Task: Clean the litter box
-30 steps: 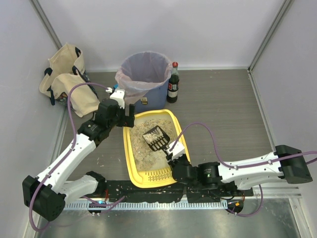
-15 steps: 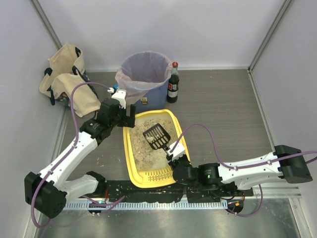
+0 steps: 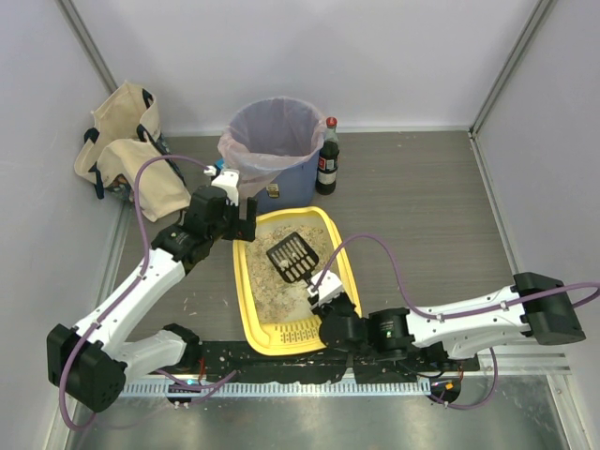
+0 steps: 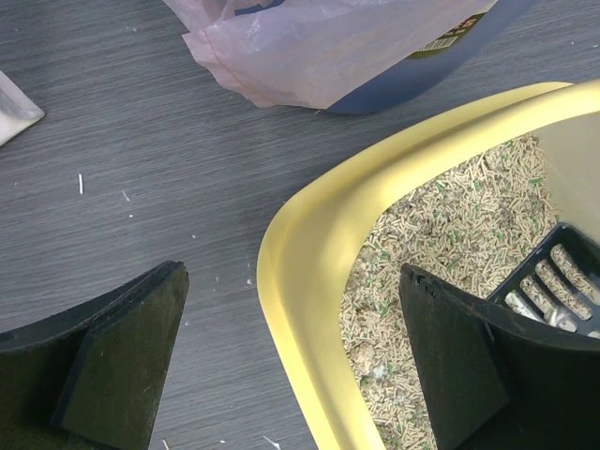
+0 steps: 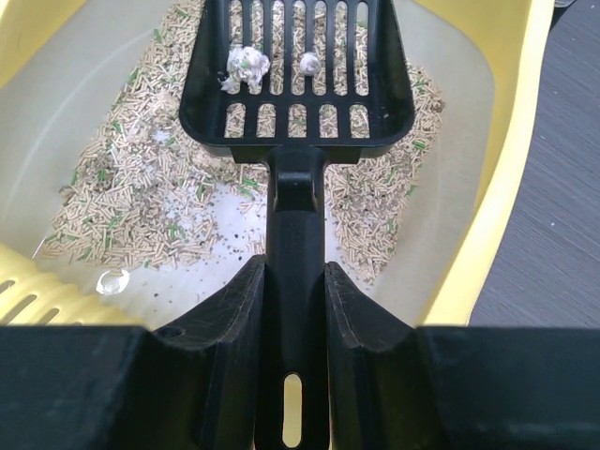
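1. A yellow litter box (image 3: 240,281) lies on the grey table (image 3: 422,206) just in front of the two arm bases. Its slotted grille end is nearest the robot and its far end is close to a round blue bin (image 3: 298,176).
2. The right gripper (image 3: 317,296) is clamped around the handle of a black slotted scoop (image 3: 289,258). The right wrist view shows both fingers (image 5: 246,309) pressed flat against the handle's sides. The grip sits low on the handle, which probably gives the blade reach across the middle of the tray.
3. The scoop appears lifted just clear of the litter, roughly level, with its blade pointing away from the robot toward the bin. Two pale clumps (image 5: 246,66) rest on its slots and hardly any loose pellets lie with them. The load looks sifted and ready to be carried off for dumping.
4. The left gripper (image 3: 242,218) is spread as wide as it goes and holds nothing. It hovers astride the tray's far left corner, with one finger (image 4: 122,366) over the table outside the rim and the other over the litter inside. It is likely placed there to clamp the rim and steady the tray.
5. Inside the litter box are beige pellets (image 5: 131,187) flecked with green, spread thin. Bare floor shows near the grille, where one small pale lump (image 5: 112,279) lies.
6. The bin has a clear liner (image 3: 246,157) draped over its rim. No contents can be made out from above.
7. A dark bottle (image 3: 327,161) with a red cap stands just beside the bin, on its right. A canvas tote bag (image 3: 127,141) sits well apart in the far left corner.
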Tool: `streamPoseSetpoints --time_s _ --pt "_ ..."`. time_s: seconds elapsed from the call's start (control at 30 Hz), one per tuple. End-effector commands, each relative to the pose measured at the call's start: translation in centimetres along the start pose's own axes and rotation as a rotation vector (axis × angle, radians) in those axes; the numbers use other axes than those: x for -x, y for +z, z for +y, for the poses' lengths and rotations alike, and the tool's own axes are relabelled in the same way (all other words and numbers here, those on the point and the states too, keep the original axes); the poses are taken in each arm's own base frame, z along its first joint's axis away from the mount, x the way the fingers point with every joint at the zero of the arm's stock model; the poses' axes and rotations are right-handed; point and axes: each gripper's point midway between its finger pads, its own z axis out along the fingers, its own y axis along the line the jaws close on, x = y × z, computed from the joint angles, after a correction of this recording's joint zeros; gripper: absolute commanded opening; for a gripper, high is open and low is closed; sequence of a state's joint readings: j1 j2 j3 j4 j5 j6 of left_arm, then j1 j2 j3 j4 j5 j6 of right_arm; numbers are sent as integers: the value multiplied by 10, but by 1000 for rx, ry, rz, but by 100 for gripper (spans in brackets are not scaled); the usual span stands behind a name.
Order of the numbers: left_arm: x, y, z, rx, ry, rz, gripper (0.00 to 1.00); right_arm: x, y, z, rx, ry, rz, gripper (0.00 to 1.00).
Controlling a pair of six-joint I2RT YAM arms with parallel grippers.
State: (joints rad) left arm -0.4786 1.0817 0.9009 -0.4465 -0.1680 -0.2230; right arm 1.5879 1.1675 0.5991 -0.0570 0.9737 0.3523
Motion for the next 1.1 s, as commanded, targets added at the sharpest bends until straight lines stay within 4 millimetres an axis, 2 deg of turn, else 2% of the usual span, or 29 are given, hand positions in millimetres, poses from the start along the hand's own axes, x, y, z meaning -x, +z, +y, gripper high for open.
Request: streamPoseSetpoints --time_s 0.0,0.03,0.07,0.1,0.13,0.17,0.2,0.27,0.3,0.4,0.77,0.97,1.07 --pt "22 -5 -3 -4 6 -60 99 29 -4 19 81 94 -64 2" --pt "22 -5 -2 -3 7 -60 100 28 -5 23 93 97 -63 1" --pt "22 -5 -2 -2 7 -58 100 19 -4 16 56 52 -24 1" --pt "21 -5 -3 -5 8 -53 99 19 -2 -9 -93 43 -47 1" --pt "22 -5 -4 -11 6 -54 100 19 -4 -18 -133 53 -52 2" --pt "22 -5 -4 -11 6 -57 100 20 -5 -15 -97 50 -61 1" --pt "22 -6 -4 -11 6 -57 100 24 -9 2 28 78 -57 1" --pt "22 -6 -4 -13 6 -58 100 25 -10 12 82 105 -58 1" --pt "22 -6 -4 -12 4 -57 100 22 -9 3 30 81 -51 2" --pt "23 -6 -3 -10 4 -58 100 18 -8 -8 -28 41 -42 2" --pt "23 -7 -5 -19 -1 -62 100 27 -13 -3 18 84 -44 1" --pt "26 -9 -9 -41 -11 -71 100 37 -22 -5 50 87 -20 2" --pt "28 -10 -4 -27 -25 -80 100 40 -29 -8 59 99 13 1"
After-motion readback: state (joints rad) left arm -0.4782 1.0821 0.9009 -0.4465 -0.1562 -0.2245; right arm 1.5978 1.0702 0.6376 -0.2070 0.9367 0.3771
